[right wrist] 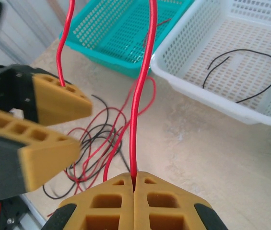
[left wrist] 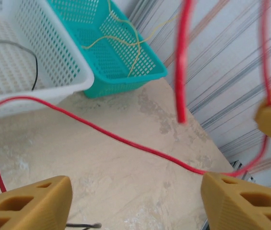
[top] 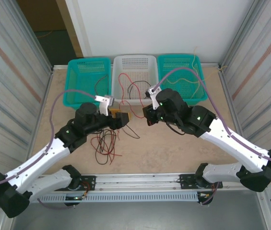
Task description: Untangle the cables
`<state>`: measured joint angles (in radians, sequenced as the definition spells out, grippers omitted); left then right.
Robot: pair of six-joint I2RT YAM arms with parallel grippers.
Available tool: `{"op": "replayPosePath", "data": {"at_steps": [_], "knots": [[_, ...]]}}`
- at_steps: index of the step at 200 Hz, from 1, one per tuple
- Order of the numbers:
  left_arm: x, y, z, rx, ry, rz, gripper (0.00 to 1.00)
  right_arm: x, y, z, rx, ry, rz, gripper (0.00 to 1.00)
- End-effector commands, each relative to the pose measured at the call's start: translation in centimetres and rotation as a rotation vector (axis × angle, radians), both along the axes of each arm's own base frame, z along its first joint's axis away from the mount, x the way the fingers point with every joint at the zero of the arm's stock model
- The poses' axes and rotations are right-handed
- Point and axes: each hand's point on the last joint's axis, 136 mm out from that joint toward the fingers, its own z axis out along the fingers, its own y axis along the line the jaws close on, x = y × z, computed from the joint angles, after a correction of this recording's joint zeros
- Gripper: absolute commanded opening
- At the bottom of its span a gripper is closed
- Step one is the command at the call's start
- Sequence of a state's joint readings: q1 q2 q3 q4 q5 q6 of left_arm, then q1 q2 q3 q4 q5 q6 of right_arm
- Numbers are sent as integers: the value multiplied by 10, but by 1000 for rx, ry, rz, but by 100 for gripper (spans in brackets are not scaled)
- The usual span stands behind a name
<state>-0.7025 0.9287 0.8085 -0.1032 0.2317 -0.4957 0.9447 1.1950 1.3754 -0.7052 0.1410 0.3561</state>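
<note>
The cables lie as a loose tangle of red and black wires (top: 104,143) on the table in front of the left arm, also seen in the right wrist view (right wrist: 94,143). My right gripper (right wrist: 134,175) is shut on one red cable (right wrist: 140,86), which rises straight up from its tips. My left gripper (left wrist: 135,201) is open with bare table between its fingers; a red cable (left wrist: 125,142) hangs in a loop in the air just beyond them. From above, both grippers, left (top: 124,118) and right (top: 148,116), meet at mid-table. A yellow cable (left wrist: 125,43) lies in the teal basket.
Three baskets stand along the far edge: teal (top: 88,81), white (top: 135,76) holding a black cable (right wrist: 243,72), and teal (top: 181,76). Corrugated walls close both sides. The left gripper's fingers (right wrist: 53,96) hang close beside the held red cable.
</note>
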Motion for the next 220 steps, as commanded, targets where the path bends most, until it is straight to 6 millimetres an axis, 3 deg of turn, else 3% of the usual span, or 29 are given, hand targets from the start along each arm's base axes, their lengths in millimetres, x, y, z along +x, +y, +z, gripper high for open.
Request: {"op": "replayPosePath", "data": {"at_steps": [1, 26, 63, 96, 107, 148, 167, 204, 220], "knots": [[-8, 5, 48, 29, -209, -50, 76, -1, -7, 24, 36, -43, 12, 0], [-5, 10, 60, 99, -292, -42, 78, -4, -9, 39, 73, -65, 28, 0], [6, 14, 50, 146, -271, 8, 75, -11, -14, 64, 125, -105, 42, 0], [26, 54, 38, 230, -255, 251, 75, -15, -18, 78, 152, -126, 50, 0], [24, 58, 38, 217, -256, 260, 76, -16, -18, 81, 163, -129, 56, 0], [22, 53, 27, 213, -206, 218, 73, -20, -15, 91, 202, -139, 81, 0], [27, 60, 28, 237, -205, 267, 70, -20, -15, 90, 202, -137, 82, 0], [33, 79, 36, 283, -269, 359, 76, -23, -13, 87, 200, -125, 99, 0], [39, 86, 29, 339, -252, 387, 77, -25, -11, 87, 209, -122, 113, 0]]}}
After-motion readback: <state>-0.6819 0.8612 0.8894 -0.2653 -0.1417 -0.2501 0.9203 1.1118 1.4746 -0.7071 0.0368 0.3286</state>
